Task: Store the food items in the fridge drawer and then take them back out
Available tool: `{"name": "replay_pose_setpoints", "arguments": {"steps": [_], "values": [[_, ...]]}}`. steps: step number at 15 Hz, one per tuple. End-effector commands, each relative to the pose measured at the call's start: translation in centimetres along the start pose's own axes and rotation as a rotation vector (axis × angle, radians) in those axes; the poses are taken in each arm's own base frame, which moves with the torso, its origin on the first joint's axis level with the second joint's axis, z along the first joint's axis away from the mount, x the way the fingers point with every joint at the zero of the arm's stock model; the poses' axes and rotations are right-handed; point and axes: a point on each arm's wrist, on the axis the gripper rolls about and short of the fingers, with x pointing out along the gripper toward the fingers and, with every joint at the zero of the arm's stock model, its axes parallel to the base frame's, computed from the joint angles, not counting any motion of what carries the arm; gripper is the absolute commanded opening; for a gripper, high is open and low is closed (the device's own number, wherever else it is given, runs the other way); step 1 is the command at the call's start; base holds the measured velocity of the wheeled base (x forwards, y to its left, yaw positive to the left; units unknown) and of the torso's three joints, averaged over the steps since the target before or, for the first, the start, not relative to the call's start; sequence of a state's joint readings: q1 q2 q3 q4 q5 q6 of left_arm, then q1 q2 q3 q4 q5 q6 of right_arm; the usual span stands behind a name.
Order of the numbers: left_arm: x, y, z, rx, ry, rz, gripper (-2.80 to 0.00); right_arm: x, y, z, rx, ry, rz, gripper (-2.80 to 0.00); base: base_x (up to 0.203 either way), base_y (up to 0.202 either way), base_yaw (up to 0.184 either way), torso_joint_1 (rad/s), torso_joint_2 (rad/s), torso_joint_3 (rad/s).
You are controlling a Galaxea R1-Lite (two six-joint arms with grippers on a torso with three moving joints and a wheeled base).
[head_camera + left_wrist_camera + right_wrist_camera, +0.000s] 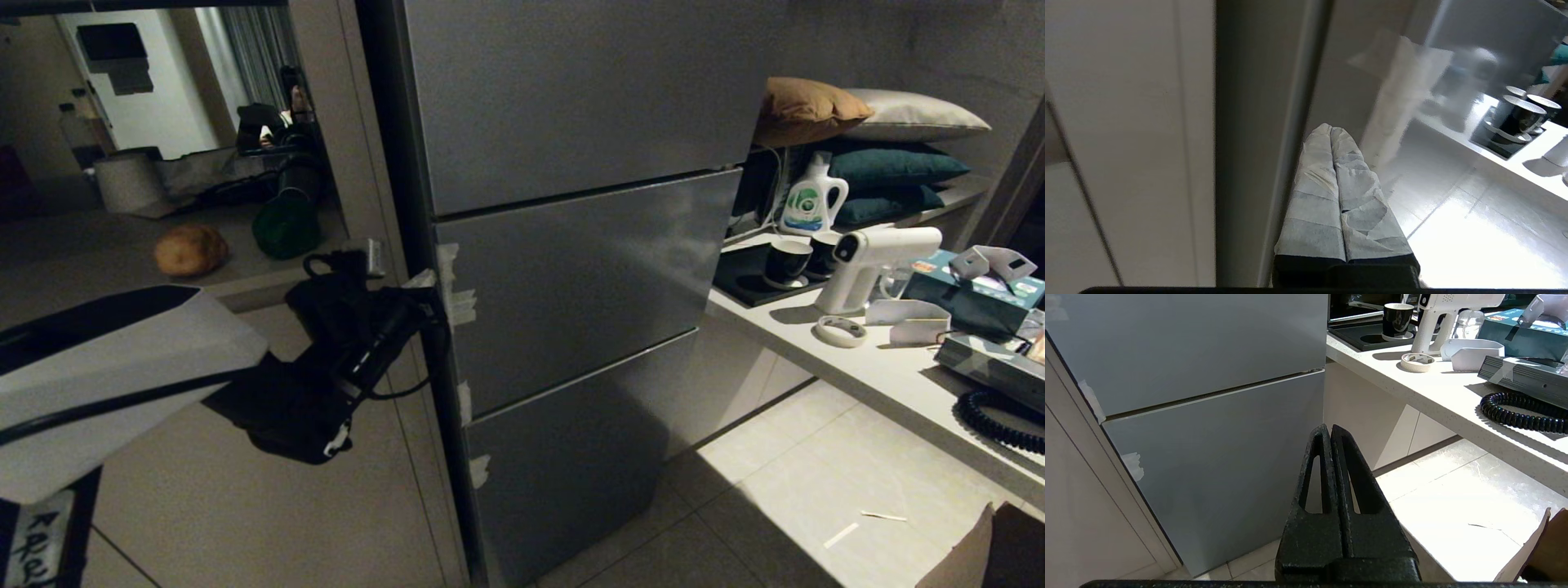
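The fridge drawer (571, 278) is the middle grey panel, with several whitish tape scraps along its left edge, and it sits flush with the panels above and below. My left gripper (423, 283) is shut and empty, its tape-wrapped fingertips (1327, 134) at that left edge beside a tape scrap (1396, 102). A tan potato (190, 249) and a dark green bell pepper (286, 227) lie on a ledge to the left of the fridge. My right gripper (1329, 426) is shut and empty, held low in front of the lower fridge panels, outside the head view.
A paper roll (126, 181) and a water bottle (77, 122) stand behind the food. On the right, a white counter (882, 367) carries mugs (788, 261), a white spray gun (873, 261), a tape roll (841, 330) and a coiled cable (1000, 420). A cardboard box (988, 555) stands on the floor.
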State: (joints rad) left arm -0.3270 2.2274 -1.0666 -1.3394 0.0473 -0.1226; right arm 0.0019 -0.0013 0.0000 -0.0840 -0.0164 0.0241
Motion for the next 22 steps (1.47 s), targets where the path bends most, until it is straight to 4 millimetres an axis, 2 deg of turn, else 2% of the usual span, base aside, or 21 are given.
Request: {"name": "replay_pose_setpoints", "arguments": {"steps": [1,4,15,22], "values": [[0.0,-0.5,-0.2,-0.005,-0.001,-0.023,-2.80,0.2,0.0,-0.9,0.000,0.032,-0.001,-2.80,0.000,0.000,0.000,0.000,0.00,0.000],[0.1,-0.8,-0.8,-0.006,0.015,-0.050,-2.80,0.2,0.0,-0.9,0.000,0.032,0.000,-2.80,0.000,0.000,0.000,0.000,0.00,0.000],[-0.1,-1.9,-1.0,-0.002,0.031,-0.160,-2.80,0.2,0.0,-0.9,0.000,0.032,-0.002,-2.80,0.000,0.000,0.000,0.000,0.00,0.000],[-1.2,-2.1,-1.6,0.044,0.075,-0.197,-2.80,0.2,0.0,-0.9,0.000,0.032,0.000,-2.80,0.000,0.000,0.000,0.000,0.00,0.000]]}}
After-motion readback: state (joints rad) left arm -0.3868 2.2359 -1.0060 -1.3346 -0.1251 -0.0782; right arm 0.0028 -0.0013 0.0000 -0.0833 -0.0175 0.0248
